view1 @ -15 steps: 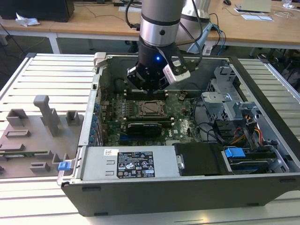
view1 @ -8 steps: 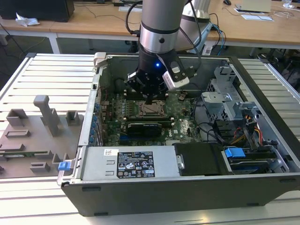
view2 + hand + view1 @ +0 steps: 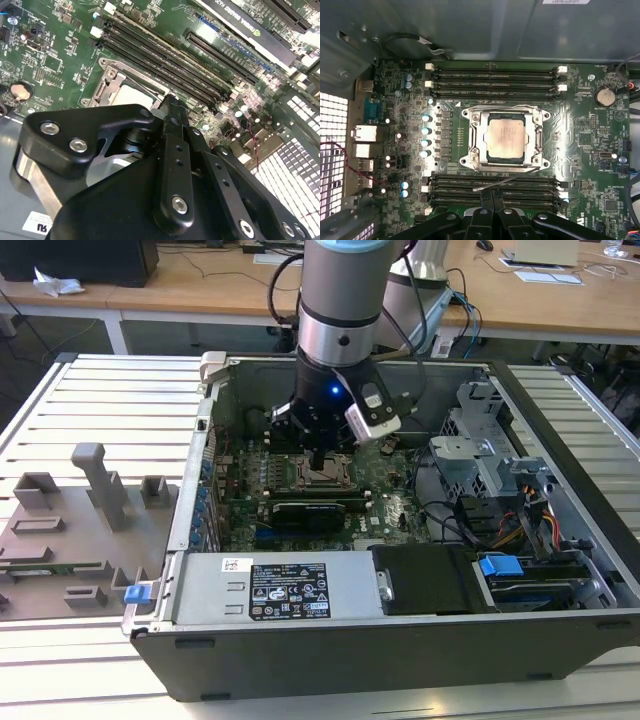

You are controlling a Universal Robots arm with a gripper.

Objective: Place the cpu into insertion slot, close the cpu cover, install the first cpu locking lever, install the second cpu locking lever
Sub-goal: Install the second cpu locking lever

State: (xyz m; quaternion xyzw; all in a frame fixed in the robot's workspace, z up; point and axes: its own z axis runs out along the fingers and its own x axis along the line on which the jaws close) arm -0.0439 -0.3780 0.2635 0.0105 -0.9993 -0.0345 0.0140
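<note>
Gripper poised low over the insertion slot inside the open computer case, fingers pressed together with nothing held.

In the first wrist view: cpu seated flat in insertion slot, cpu cover down around it, thin locking lever slanting across the memory slots just beside, closed fingertips near the lever.

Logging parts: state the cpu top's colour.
Pale silver-grey, clearest in the first wrist view: the cpu.
</note>
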